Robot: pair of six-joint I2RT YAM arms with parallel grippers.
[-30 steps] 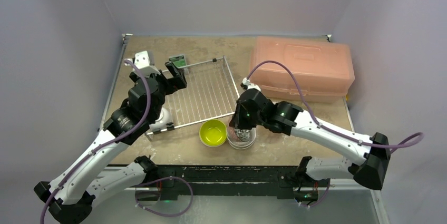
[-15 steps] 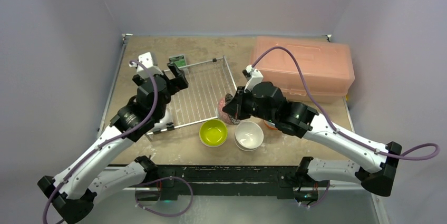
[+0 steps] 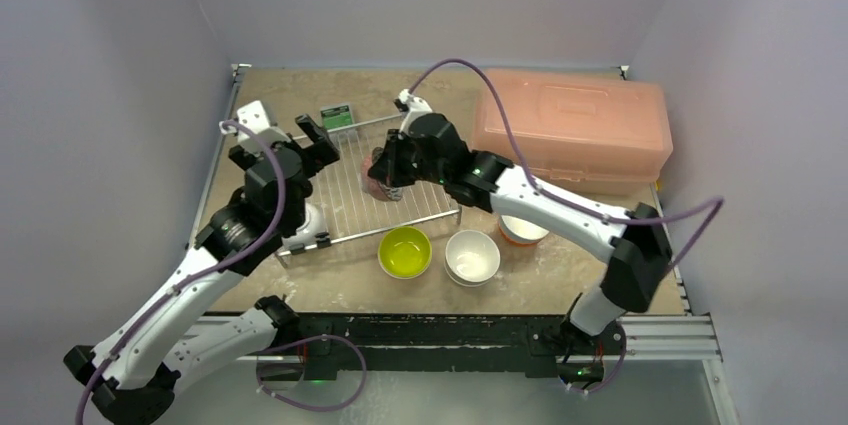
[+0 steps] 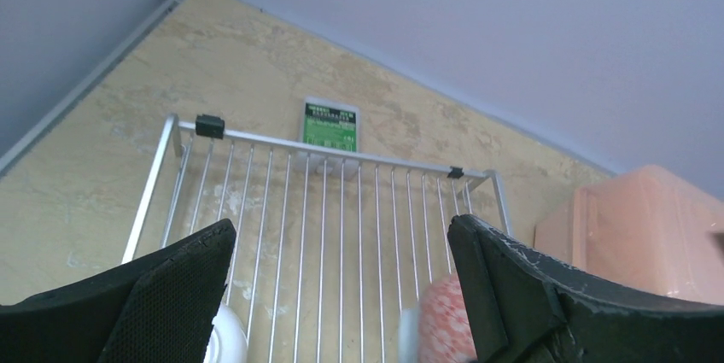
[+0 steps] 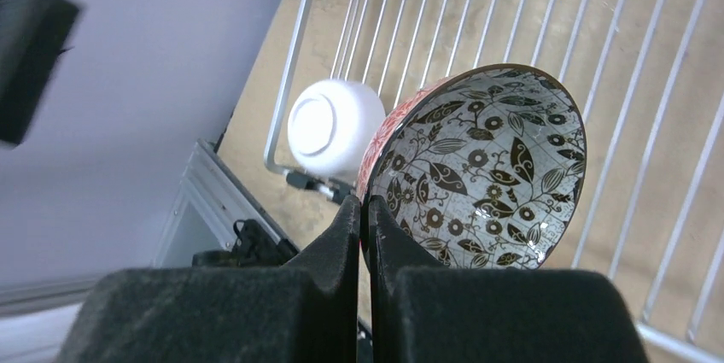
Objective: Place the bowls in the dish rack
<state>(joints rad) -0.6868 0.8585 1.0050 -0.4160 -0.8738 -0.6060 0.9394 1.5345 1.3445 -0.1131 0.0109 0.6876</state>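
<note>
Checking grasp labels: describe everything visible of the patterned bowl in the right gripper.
The patterned bowl is small, round, apparently glazed ceramic: black leaves and flowers on a pale inside, red-and-white pattern outside, thin dark rim. It is tipped on edge, inside facing the wrist camera. The right gripper is shut on its rim, one finger inside, one outside. It hangs over the dish rack; contact with the wires cannot be told.

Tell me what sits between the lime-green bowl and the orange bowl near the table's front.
A white bowl, standing upright, sits between the lime-green bowl and the orange bowl. The top external view shows it.
</note>
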